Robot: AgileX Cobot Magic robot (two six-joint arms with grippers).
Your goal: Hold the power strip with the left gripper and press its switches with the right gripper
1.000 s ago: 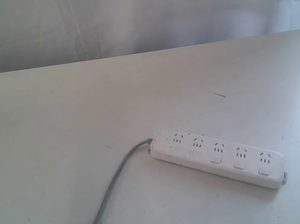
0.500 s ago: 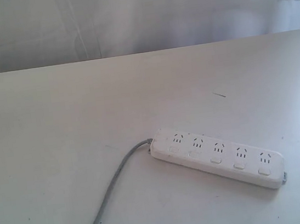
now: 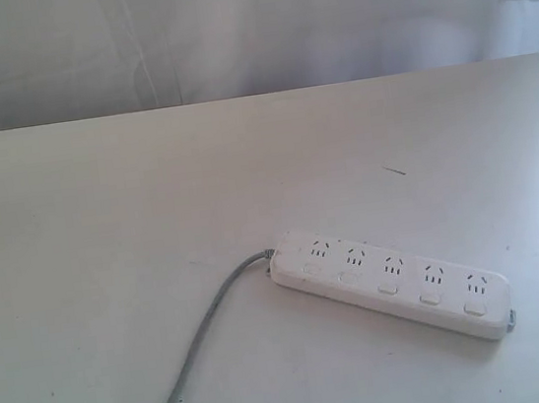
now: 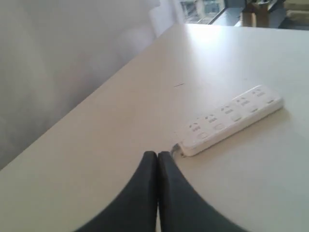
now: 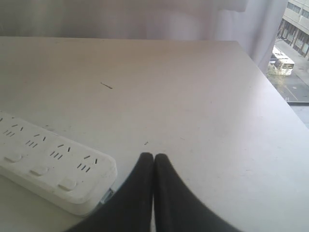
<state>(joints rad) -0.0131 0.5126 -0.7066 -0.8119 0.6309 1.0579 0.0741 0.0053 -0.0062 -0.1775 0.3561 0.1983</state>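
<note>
The white power strip (image 3: 390, 283) lies flat on the table, slanting from centre toward the lower right, with its row of switches (image 3: 388, 288) along the near side. Its grey cord (image 3: 207, 334) curls off to the lower left. Neither gripper shows in the exterior view. In the left wrist view my left gripper (image 4: 158, 154) is shut and empty, off the cord end of the power strip (image 4: 231, 118). In the right wrist view my right gripper (image 5: 153, 156) is shut and empty, beside the far end of the power strip (image 5: 53, 166), apart from it.
The pale table (image 3: 151, 207) runs back to a white curtain (image 3: 246, 26). A small dark mark (image 3: 394, 170) lies on the table behind the strip. In the right wrist view the table edge (image 5: 285, 101) drops off near a window.
</note>
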